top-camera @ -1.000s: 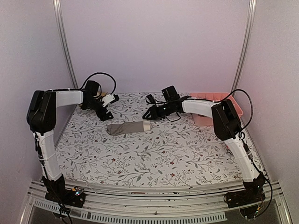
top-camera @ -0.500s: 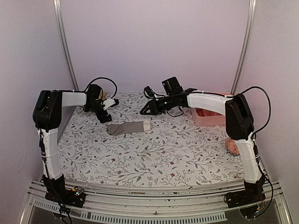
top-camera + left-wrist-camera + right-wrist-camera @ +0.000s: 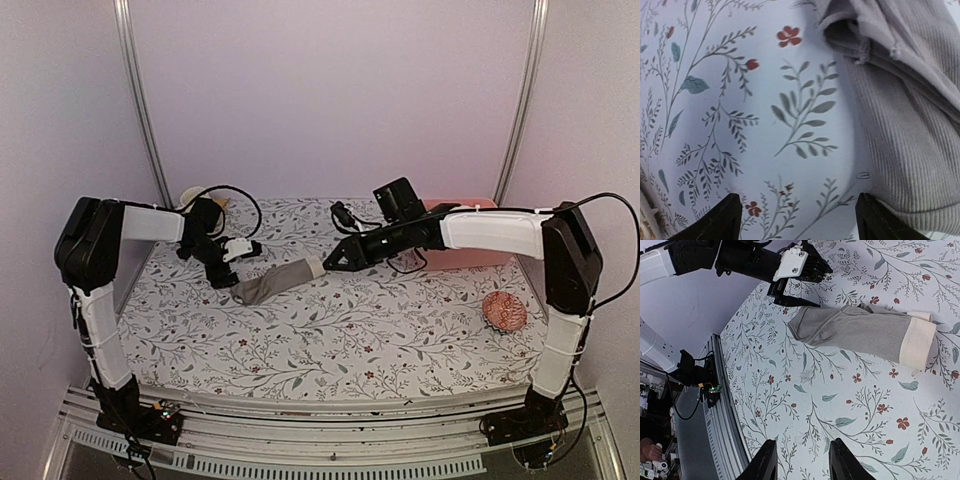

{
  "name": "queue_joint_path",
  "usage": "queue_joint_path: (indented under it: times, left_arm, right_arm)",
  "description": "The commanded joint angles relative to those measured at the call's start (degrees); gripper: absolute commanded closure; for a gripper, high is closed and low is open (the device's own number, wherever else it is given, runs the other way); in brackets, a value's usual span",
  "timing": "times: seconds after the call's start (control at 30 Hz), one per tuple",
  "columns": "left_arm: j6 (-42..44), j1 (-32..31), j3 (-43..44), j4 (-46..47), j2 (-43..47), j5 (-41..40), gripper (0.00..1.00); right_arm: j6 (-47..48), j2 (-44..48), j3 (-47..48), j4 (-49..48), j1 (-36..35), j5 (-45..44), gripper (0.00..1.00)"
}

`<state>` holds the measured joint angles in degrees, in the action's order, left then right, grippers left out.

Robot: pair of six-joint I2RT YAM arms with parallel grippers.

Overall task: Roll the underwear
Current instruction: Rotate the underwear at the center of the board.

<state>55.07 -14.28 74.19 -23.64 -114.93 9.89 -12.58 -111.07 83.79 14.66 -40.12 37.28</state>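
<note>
The taupe underwear lies folded into a long strip on the floral table, its cream waistband at the right end. My left gripper is open and low at the strip's left end. In the left wrist view, the ribbed cloth lies beside the right finger, with the open gripper over bare table. My right gripper is open just right of the waistband. The right wrist view shows the whole strip beyond the open gripper, which holds nothing. The grey brief with white edging is out of view.
A pink bin stands at the back right behind my right arm. The round pink knitted ball lies at the right edge. A pale round object sits at the back left. The table has a floral cloth.
My right arm has risen and moved to the right, uncovering the pink ball. My left gripper has dropped to the strip's left end. The strip now lies tilted, left end nearer.
</note>
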Motion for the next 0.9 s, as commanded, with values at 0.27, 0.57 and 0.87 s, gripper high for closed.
queue_joint_path:
  times: [0.27, 0.57, 0.87]
  left_arm:
    - [-5.8, -14.9, -10.8, -4.4, 7.4, 4.9, 0.19]
    - [-12.7, -25.7, -9.7, -2.6, 7.6, 8.8, 0.19]
    - [-8.5, -21.8, -14.7, -1.2, 16.0, 8.3, 0.15]
  right_arm:
    - [0.5, 16.4, -18.0, -7.0, 0.3, -5.1, 0.59]
    - [9.3, 22.5, -24.6, -8.2, 0.5, -12.0, 0.46]
    - [26.3, 30.2, -38.2, -24.7, -6.3, -19.7, 0.17]
